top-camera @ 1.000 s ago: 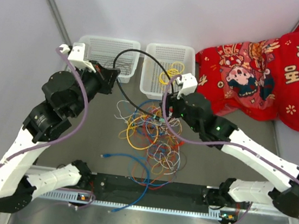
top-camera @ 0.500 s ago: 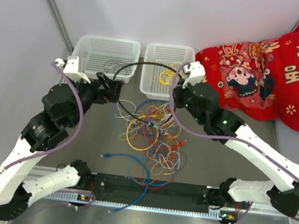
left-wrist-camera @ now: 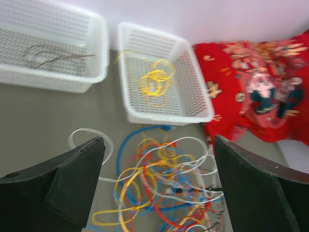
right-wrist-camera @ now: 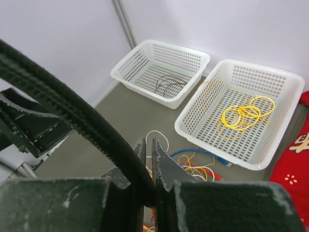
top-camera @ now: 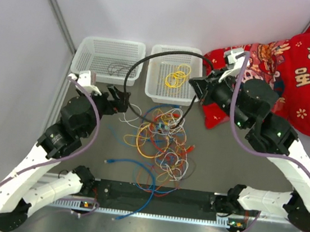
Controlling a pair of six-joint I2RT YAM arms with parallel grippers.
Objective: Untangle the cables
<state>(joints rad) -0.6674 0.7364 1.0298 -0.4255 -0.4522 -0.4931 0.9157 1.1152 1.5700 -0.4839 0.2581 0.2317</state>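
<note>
The cables (top-camera: 161, 136) lie in a tangled pile of yellow, orange, blue, white and red loops at the table's middle. The same cables (left-wrist-camera: 169, 188) show below my left gripper (left-wrist-camera: 158, 145), which is open with nothing between its fingers. In the top view my left gripper (top-camera: 120, 100) sits at the pile's left edge. A thick black cable (top-camera: 150, 59) arcs above the baskets from there to my right gripper (top-camera: 196, 91). My right gripper (right-wrist-camera: 148, 142) is shut on this black cable (right-wrist-camera: 72, 108), raised above the pile's far right.
Two white mesh baskets stand at the back. The left basket (top-camera: 110, 45) holds a thin dark wire; the right basket (top-camera: 177, 50) holds a yellow coil (top-camera: 177, 76). A red cushion (top-camera: 285, 70) lies at the back right. A black rail (top-camera: 156, 194) runs along the near edge.
My right gripper shut on the black cable at the pile and rose back to the right with it. My left gripper opened, let the black cable go and drew nearer.
</note>
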